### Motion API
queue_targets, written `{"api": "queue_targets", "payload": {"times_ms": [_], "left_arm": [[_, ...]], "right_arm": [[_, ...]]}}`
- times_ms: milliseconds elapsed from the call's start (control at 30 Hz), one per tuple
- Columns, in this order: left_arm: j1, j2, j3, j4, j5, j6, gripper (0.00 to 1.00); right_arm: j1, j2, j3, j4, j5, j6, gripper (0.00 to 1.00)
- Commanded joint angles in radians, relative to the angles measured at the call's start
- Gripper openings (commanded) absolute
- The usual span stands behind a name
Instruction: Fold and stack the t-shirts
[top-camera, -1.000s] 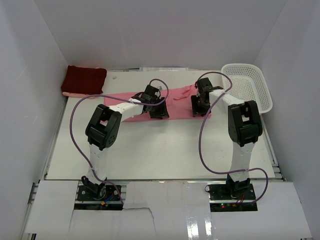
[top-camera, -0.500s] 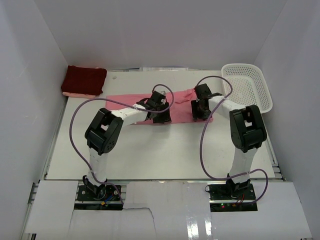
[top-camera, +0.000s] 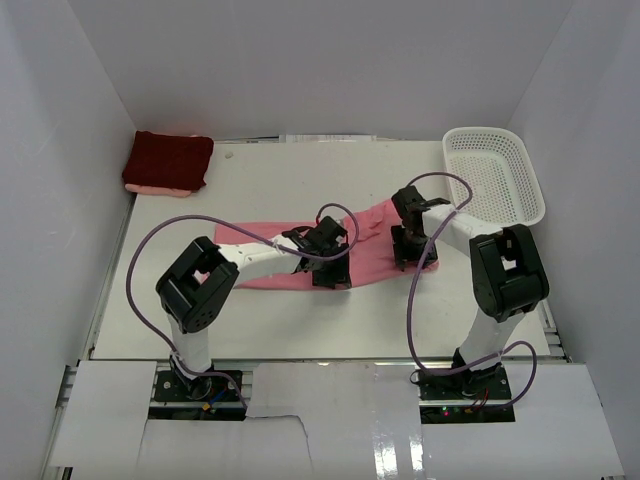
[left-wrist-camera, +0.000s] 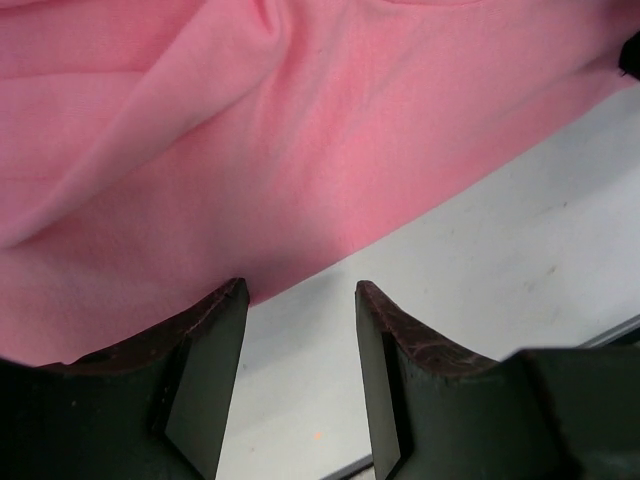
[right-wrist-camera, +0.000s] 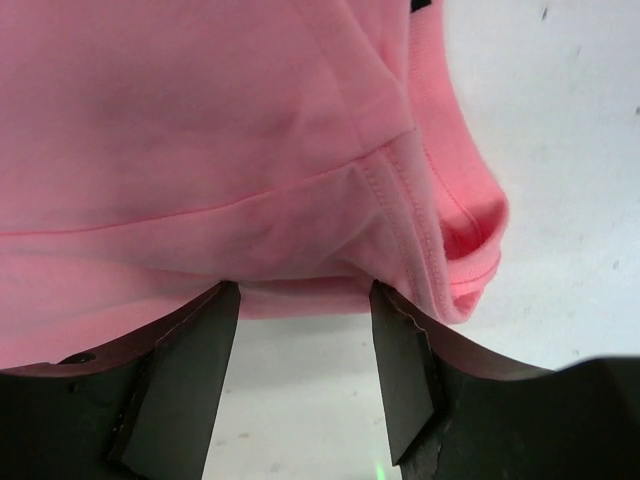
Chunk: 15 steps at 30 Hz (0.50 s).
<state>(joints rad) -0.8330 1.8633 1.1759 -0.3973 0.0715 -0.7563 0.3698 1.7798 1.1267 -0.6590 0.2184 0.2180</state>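
fig.: the table (top-camera: 300, 320) seen from above, with the salmon pink t-shirt (top-camera: 370, 245) lying across its middle as a long, loosely gathered band. the band's long axis runs left to right, its right end angled toward the far side. the dark maroon t-shirt (top-camera: 168, 160) sits as a folded rectangle at the far left corner, well apart from both arms. both claws hang low at the near edge of the pink band: the left claw (left-wrist-camera: 300, 300) about midway along it, the right claw (right-wrist-camera: 305, 295) at its right end, by a sleeve (the stitched hem shows in the right wrist view). each claw is released, jaws apart, bare table between them, grasping nothing. the cloth's edge lies right at the fingertips and spreads ahead of them. judged from this, any regrasp means reaching forward onto that edge, and the maroon pile lies nearer the left arm.
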Motion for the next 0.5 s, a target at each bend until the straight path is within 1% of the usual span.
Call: {"api": "queue_targets", "payload": {"times_ms": [0, 133, 233, 367, 400, 467], "left_arm": [[-0.034, -0.022, -0.079, -0.164, -0.002, -0.058, 0.59], [-0.041, -0.061, -0.096, -0.172, -0.028, -0.078, 0.6], [-0.04, -0.067, -0.053, -0.213, -0.05, -0.069, 0.61], [-0.04, -0.073, 0.053, -0.311, -0.165, -0.043, 0.64], [-0.029, -0.07, 0.103, -0.324, -0.176, -0.025, 0.65], [-0.012, -0.061, 0.157, -0.353, -0.177, -0.006, 0.65]], "right_arm": [[0.032, 0.029, -0.077, -0.189, 0.116, 0.064, 0.62], [0.04, -0.035, -0.091, -0.168, 0.14, 0.099, 0.64], [0.043, -0.083, -0.045, -0.178, 0.162, 0.11, 0.65], [0.044, -0.094, 0.01, -0.223, 0.161, 0.112, 0.66], [0.044, -0.091, 0.008, -0.223, 0.154, 0.109, 0.66], [0.047, -0.095, -0.004, -0.218, 0.144, 0.109, 0.66]]}}
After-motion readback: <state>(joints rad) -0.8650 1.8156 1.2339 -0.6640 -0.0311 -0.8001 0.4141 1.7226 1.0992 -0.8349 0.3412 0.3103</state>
